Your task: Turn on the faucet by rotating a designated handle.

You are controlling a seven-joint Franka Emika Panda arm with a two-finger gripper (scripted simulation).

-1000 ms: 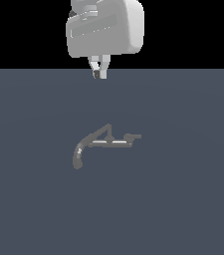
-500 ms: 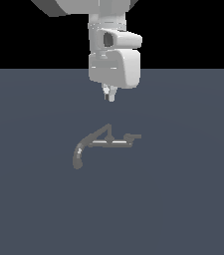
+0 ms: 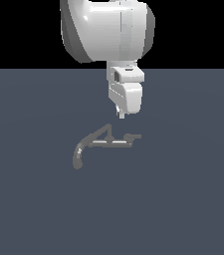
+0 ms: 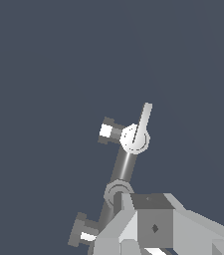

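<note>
The faucet (image 3: 103,143) lies small and grey in the middle of the floor in the exterior view. Its thick curved spout (image 3: 78,155) is at that view's left, and the spout's slanted pipe (image 3: 99,132) forms a peak. The handle (image 3: 133,136) is the short stubby lever at the right end. My gripper (image 3: 121,115) hangs just above and behind the faucet, between the peak and the handle, touching nothing. Its fingertips look pressed together and hold nothing. The wrist view shows the faucet's shiny bar (image 4: 124,165) with a pale lever (image 4: 144,117) at one joint. I cannot tell whether that is the handle.
A flat dark grey floor (image 3: 183,209) spreads all around the faucet. The large white arm link (image 3: 108,30) hangs over the scene above the gripper. Two short dark stubs (image 4: 108,131) stick out from the faucet in the wrist view.
The arm has come down and toward the exterior view's right. The gripper now hangs much closer above the faucet. The faucet has not moved.
</note>
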